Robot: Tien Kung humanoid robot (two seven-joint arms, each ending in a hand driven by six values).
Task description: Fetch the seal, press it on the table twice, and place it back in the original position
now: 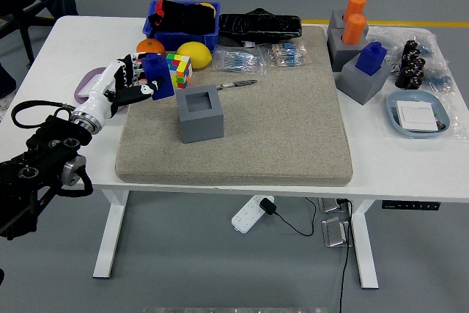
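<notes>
My left hand (pixel 133 84) is shut on the blue seal (pixel 157 77) and holds it in the air, above the mat's far left part, to the left of and above the grey holder block (pixel 199 113). The block has an empty square hole in its top and stands on the beige mat (pixel 278 122). The seal hides part of the colourful cubes (pixel 176 70) behind it. My right arm is out of view.
A purple plate (pixel 89 86) lies under my left hand. An orange, a lemon (pixel 194 55), a blue bin (pixel 182 23) and a pen (pixel 236 84) lie behind. At right stand grey holders with orange and blue seals (pixel 361 71) and a blue dish (pixel 419 113).
</notes>
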